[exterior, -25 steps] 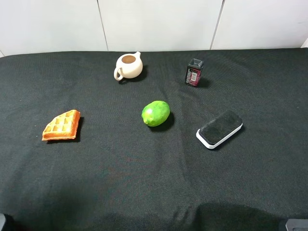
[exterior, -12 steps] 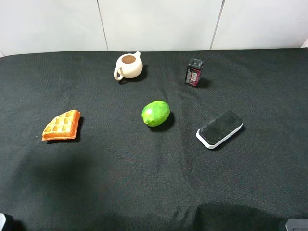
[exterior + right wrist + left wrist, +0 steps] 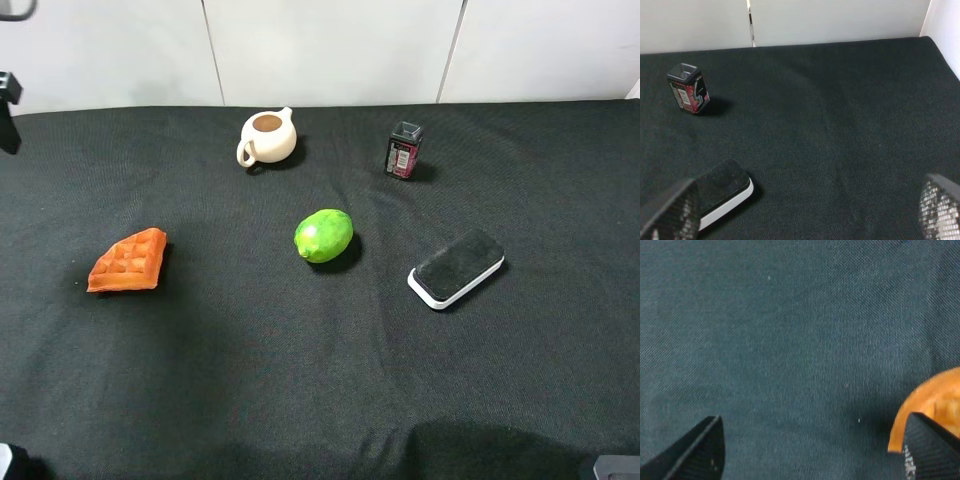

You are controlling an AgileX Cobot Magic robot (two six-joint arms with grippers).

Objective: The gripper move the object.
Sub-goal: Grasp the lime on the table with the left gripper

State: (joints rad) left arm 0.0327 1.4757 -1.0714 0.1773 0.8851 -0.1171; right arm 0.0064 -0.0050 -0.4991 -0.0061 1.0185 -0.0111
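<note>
The glossy green lime [image 3: 323, 235] lies on the black cloth near the middle of the table in the exterior high view; nothing touches it. It does not show in either wrist view. My left gripper [image 3: 815, 455] is open over bare cloth, with the orange waffle piece [image 3: 932, 405] beside one fingertip [image 3: 932, 447]. In the exterior view only a black part of the left arm [image 3: 8, 100] shows at the top left edge. My right gripper [image 3: 805, 215] is open and empty, far to the right of the lime.
A cream teapot [image 3: 268, 136] stands at the back. A small dark box [image 3: 404, 150] stands at the back right. A black-and-white eraser [image 3: 456, 267] lies right of the lime. The waffle piece [image 3: 127, 260] lies at the left, in shadow.
A black part of the left arm has come into the exterior view at the top left edge, and shadow now falls on the waffle. No object has moved.
</note>
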